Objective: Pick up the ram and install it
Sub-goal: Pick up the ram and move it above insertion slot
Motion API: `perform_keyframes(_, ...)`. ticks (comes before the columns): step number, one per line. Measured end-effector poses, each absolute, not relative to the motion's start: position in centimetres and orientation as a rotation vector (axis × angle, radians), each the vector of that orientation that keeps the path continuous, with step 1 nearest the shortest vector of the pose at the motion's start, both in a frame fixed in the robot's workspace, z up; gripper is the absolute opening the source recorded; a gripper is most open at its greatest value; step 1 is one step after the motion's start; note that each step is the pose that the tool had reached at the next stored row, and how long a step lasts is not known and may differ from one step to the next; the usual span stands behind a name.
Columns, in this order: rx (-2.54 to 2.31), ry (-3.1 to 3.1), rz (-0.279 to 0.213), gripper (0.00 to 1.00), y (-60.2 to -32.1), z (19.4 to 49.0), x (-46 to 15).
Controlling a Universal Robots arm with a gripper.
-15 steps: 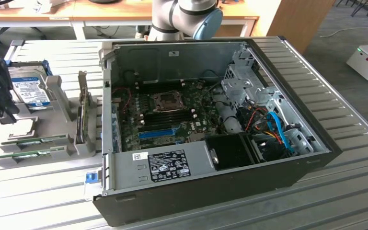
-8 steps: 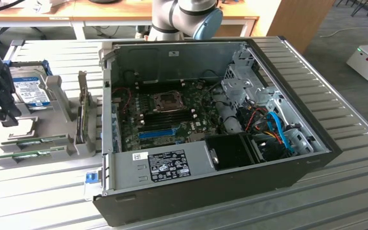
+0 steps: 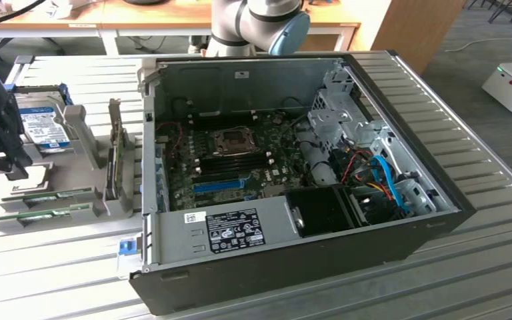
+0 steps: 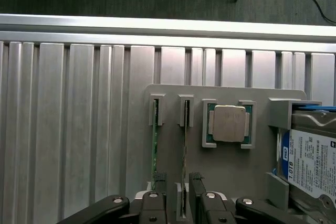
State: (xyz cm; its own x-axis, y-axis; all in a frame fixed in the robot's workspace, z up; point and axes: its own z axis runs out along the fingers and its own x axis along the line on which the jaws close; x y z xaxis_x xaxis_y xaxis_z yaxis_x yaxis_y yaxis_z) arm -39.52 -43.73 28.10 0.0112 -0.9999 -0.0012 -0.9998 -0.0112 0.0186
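Two slots in the grey holder (image 4: 220, 166) keep a spare stick (image 4: 155, 145) and the ram (image 4: 185, 145) upright on edge, faces free for gripping. The gripper (image 4: 177, 181) hangs open above the ram, jaws not yet down around it, and the opened computer case (image 3: 327, 260) sits toward the exterior view's right.
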Motion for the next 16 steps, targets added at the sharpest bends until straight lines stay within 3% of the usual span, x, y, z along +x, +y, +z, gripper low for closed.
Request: perform_keyframes(16,2.225,-2.200,-0.022,0.31,-43.7,26.4,-39.5)
